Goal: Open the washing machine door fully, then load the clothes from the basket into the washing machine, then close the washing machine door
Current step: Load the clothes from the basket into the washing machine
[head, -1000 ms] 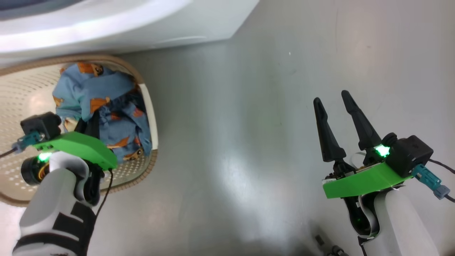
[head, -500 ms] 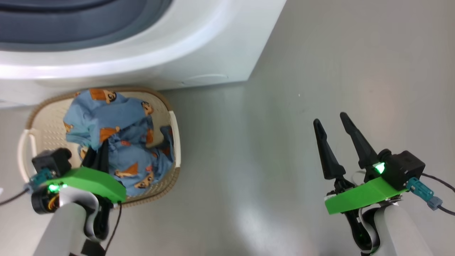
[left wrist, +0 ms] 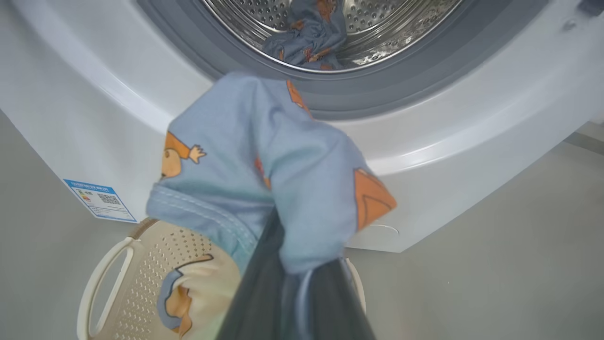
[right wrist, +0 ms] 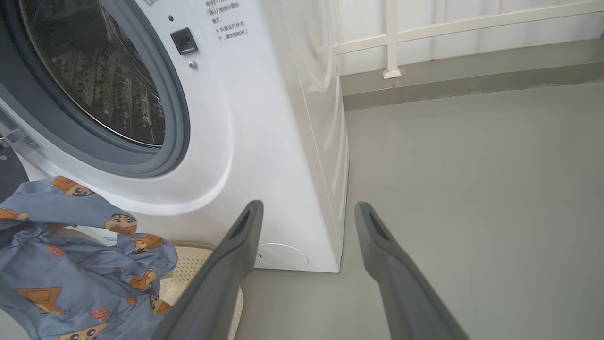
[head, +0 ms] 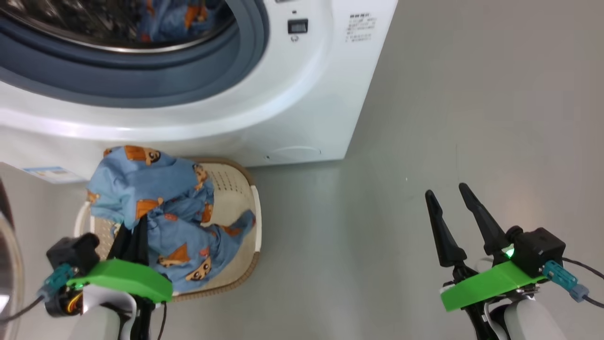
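Left gripper [head: 133, 233] clamps a light-blue garment [left wrist: 264, 179] over the basket [head: 231, 189] — trailing fabric may snag its rim; right gripper [head: 446, 190] gapes empty.

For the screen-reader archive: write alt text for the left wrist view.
The left tool is shut on a light-blue printed garment, held up before the open steel drum of the washing machine, where a second garment lies. The cream basket sits on the floor below, at lower left.
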You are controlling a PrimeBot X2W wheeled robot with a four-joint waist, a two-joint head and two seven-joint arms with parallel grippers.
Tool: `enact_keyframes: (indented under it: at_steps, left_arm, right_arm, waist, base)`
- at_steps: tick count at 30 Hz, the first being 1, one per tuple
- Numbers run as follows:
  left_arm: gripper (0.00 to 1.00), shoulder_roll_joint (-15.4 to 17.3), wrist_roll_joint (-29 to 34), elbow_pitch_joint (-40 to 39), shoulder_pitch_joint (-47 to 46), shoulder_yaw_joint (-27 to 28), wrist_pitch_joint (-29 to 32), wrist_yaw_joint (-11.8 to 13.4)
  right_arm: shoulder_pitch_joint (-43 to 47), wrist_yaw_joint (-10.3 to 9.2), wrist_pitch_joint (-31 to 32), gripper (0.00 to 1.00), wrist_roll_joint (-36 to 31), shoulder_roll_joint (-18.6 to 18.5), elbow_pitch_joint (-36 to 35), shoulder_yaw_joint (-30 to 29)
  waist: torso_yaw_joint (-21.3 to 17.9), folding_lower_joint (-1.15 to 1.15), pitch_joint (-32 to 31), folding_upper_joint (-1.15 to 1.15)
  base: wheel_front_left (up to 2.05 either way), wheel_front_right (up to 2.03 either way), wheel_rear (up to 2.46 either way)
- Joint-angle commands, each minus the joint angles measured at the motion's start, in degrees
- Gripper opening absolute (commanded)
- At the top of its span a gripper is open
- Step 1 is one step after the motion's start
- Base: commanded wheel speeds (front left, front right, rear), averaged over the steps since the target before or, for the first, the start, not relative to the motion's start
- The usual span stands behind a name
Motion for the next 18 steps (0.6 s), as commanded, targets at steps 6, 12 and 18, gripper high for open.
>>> enact_keyframes:
  at_steps: [6, 12, 18]
  left_arm:
    - [0.00, 0.18, 3.64, -6.35, 4.26, 4.19, -0.78, 0.06]
    - [0.00, -0.46, 6.32, -10.83, 8.11, 6.31, -0.79, 0.81]
    - [0.00, -0.79, 8.62, -14.45, 12.28, 8.11, -0.79, 1.23]
  right_arm:
    - [2.63, 0.17, -0.27, 1.00, 0.14, -0.35, -1.11, 0.73]
    - [4.34, 0.17, -0.27, 1.00, 0.29, -0.20, -1.09, 0.15]
    - [6.28, 0.17, -0.27, 1.00, 0.14, -0.49, -0.70, -0.10]
  waist:
    - [0.70, 0.00, -6.88, 0.00]
    - [0.12, 0.00, -11.09, 0.00]
    - [-0.30, 0.00, -15.64, 0.00]
  base:
    - [0.00, 0.00, 0.00]
    - [0.00, 0.00, 0.00]
    - [0.00, 0.00, 0.00]
